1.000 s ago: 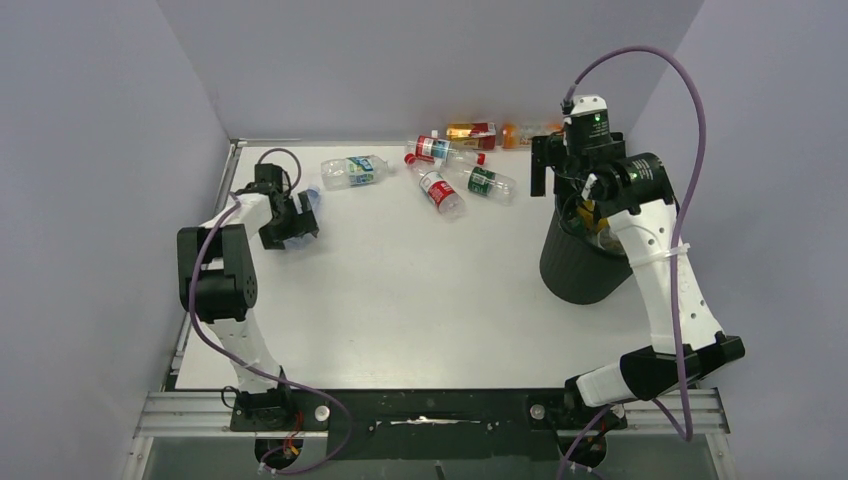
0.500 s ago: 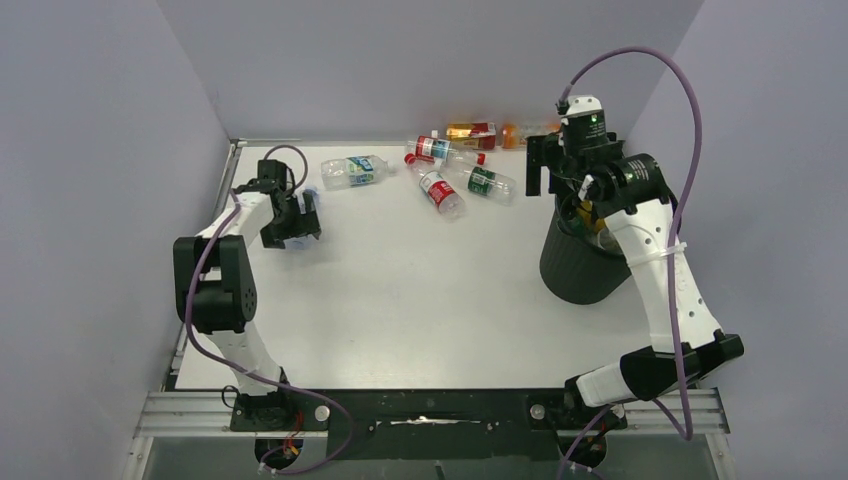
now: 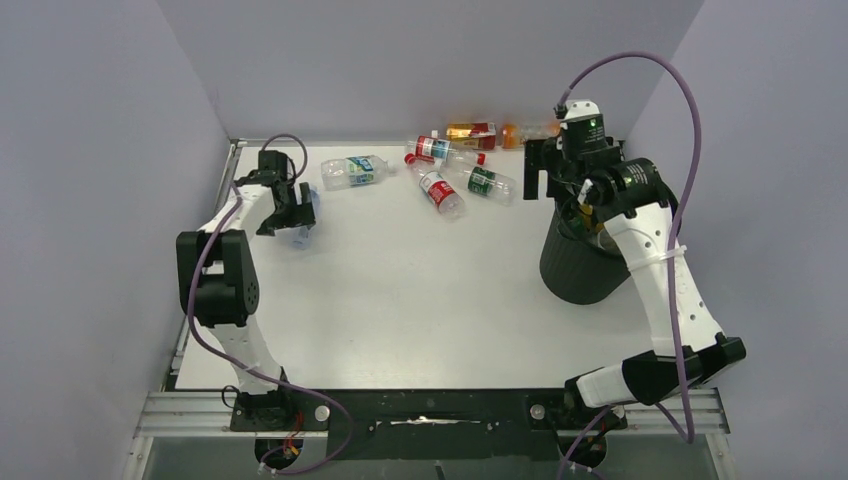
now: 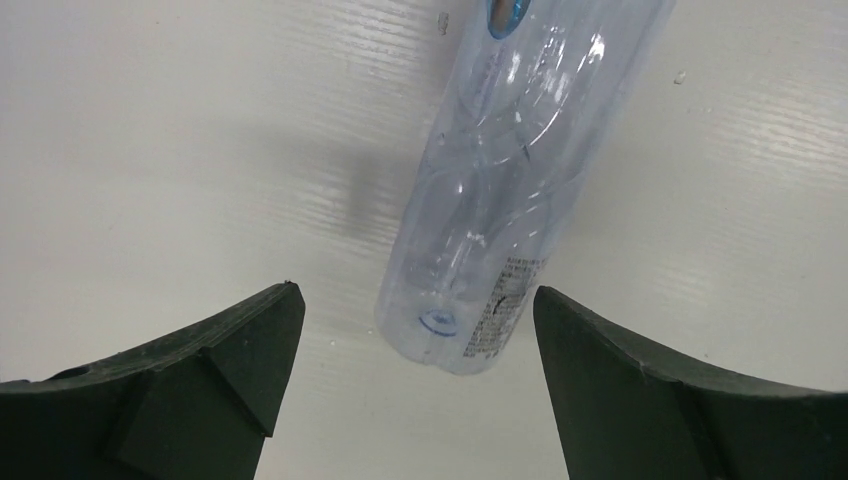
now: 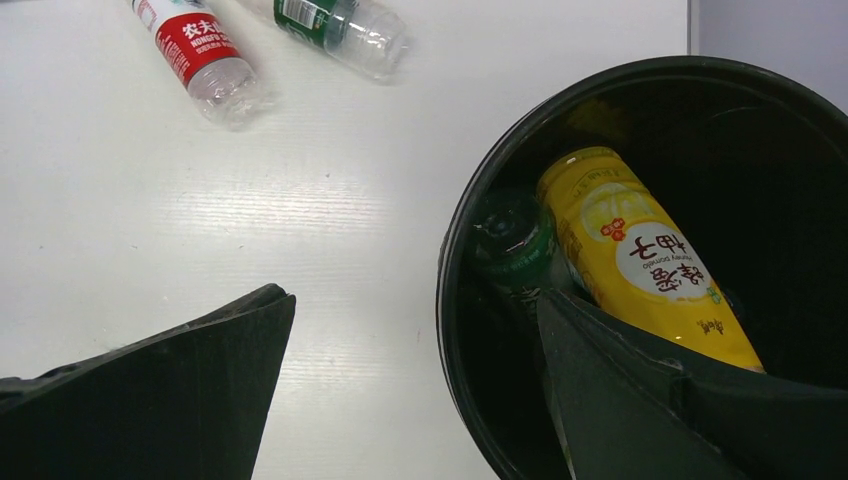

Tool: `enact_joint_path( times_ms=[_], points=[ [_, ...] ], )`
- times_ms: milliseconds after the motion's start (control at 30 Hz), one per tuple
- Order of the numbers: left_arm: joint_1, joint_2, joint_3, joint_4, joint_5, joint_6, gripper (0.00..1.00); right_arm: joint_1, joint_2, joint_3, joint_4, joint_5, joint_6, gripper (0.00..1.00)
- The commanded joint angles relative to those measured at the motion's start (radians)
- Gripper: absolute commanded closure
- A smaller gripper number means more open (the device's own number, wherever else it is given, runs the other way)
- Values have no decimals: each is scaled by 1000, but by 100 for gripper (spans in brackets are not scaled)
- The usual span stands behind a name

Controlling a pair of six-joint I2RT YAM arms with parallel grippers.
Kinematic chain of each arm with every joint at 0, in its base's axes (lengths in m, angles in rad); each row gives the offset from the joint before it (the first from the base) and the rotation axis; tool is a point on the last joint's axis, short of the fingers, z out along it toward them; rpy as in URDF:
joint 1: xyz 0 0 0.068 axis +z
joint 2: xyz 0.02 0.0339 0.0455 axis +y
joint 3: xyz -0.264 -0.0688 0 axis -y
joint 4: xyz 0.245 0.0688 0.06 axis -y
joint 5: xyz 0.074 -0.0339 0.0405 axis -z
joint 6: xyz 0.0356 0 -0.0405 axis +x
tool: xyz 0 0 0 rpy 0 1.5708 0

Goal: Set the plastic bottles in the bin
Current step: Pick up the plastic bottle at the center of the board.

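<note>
Left fingers (image 4: 200, 380) wide open, gripping nothing, hanging over a clear bottle (image 4: 500, 180) that lies on the surface (image 4: 150, 150) near the far-left corner. Its base sits between the tips, seemingly no contact. Right fingers (image 5: 150, 390) wide open, empty, straddling the rim of the bin (image 5: 450, 270) by the right edge. Inside are a yellow bottle (image 5: 640, 255) and a greenish bottle (image 5: 515, 240). Other bottles (image 3: 450, 170) lie along the far edge.

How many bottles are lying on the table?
7: a clear bottle between the open left fingers, a blue-labelled one nearby, two red-labelled and one green-labelled mid-back, two orange at the back wall. The right arm may hide others.
</note>
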Motion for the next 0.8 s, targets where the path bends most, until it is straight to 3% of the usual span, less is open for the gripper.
enact_joint_path(
  times_ms=[0,200,433,767],
  points=[
    [-16,72,46,63,-17,34,14,5,-55,-18,42,-8,15,2],
    [-53,119,36,63,-18,28,15,5,-74,-38,48,-19,22,2],
    [-69,37,-3,37,-18,0,49,5,-115,-48,57,-74,39,1],
    [-111,-215,-98,-28,68,-47,55,5,-222,-113,68,-186,79,1]
  ],
)
